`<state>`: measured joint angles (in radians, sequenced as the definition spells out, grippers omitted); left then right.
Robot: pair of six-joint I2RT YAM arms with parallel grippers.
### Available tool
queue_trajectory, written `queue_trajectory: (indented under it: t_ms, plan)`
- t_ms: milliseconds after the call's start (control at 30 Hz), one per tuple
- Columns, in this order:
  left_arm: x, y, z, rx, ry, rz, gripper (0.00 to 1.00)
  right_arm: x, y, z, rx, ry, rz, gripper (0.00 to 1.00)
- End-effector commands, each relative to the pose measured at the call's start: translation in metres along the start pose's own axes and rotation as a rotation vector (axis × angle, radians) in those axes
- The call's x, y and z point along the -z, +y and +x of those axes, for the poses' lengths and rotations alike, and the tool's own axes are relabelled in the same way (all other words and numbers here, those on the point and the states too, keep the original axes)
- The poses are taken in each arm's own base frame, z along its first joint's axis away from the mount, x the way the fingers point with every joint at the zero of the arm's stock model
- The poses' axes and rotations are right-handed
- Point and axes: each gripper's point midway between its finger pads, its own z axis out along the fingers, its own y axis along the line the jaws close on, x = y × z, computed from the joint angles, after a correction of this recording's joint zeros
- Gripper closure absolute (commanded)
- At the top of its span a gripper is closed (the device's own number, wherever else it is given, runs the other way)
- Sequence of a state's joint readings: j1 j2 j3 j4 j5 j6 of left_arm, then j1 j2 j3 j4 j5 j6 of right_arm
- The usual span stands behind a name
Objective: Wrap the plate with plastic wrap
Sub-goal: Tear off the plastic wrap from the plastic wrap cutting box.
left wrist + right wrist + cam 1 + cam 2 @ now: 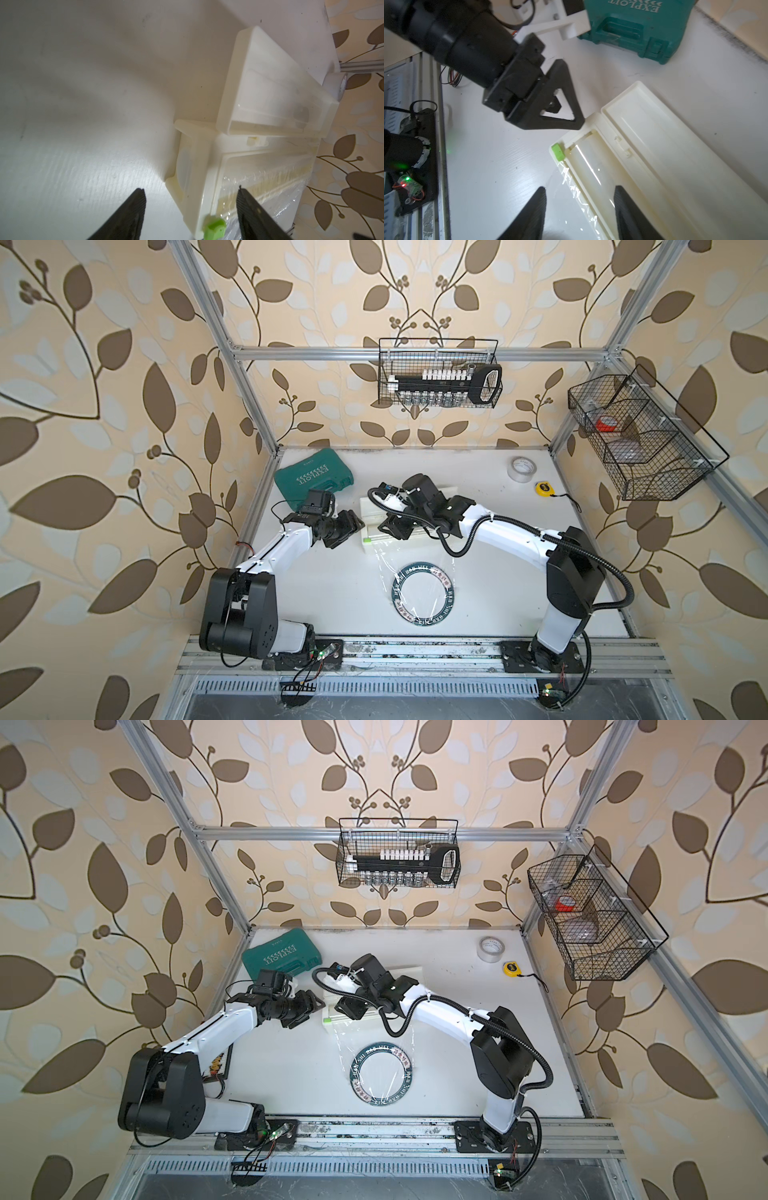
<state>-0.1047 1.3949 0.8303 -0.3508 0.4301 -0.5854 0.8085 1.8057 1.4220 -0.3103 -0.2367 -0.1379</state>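
With 12 o'clock at the far wall, the plate [449, 595] lies flat on the surface [498, 601] at about 6 o'clock, between the two arm bases. The wrap [415, 556] runs out from the box [654, 128] at the centre and lies over the plate. Glints cross the rim, though I cannot tell whether the sheet clears the near edge. The sheet looks uncut, so the step in hand is most likely the cut. The lid is open toward 12 o'clock, and the green tab [558, 152] sits at the 9 o'clock end of the rail. The left tool [190, 189] has its jaws spread, and in its wrist view that end of the box and the tab lie between them. It pinches nothing. The right tool [579, 188] hangs over the rail where the film leaves the box, jaws apart and empty as far as shows. The next move, I judge, calls for the left tool to close on the tab and run it toward 3 o'clock while the box is kept from sliding. The right tool stands on that path and would have to lift or press elsewhere. The film may cling and bunch. A green case [313, 479] at 10 o'clock, and a tape roll [522, 468] and yellow measure [545, 488] at 1 o'clock, lie well apart from the work.
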Motion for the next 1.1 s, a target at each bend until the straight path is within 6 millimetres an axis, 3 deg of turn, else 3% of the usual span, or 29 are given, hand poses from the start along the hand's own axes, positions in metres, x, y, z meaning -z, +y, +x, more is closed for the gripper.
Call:
queue_trajectory:
  t_ms: [0, 100, 200, 400, 767, 1067]
  plan:
    - [0.005, -0.034, -0.018, -0.097, -0.05, 0.138, 0.3, -0.009, 0.017, -0.002, 0.219, 0.013, -0.061, 0.5]
    - [-0.005, -0.036, -0.017, -0.083, -0.03, 0.172, 0.34, -0.027, 0.024, 0.001, 0.244, 0.043, -0.084, 0.56]
    - [-0.024, -0.019, -0.007, -0.052, 0.015, 0.141, 0.41, -0.042, 0.026, 0.007, 0.264, 0.087, -0.095, 0.62]
    - [-0.037, -0.001, 0.002, -0.025, 0.028, 0.113, 0.51, -0.059, 0.024, 0.012, 0.286, 0.113, -0.097, 0.65]
    - [-0.047, 0.01, 0.008, -0.001, 0.042, 0.098, 0.69, -0.079, 0.023, 0.016, 0.282, 0.124, -0.117, 0.67]
    - [-0.048, 0.013, 0.011, 0.006, 0.046, 0.095, 0.72, -0.09, 0.018, 0.022, 0.28, 0.144, -0.1, 0.75]
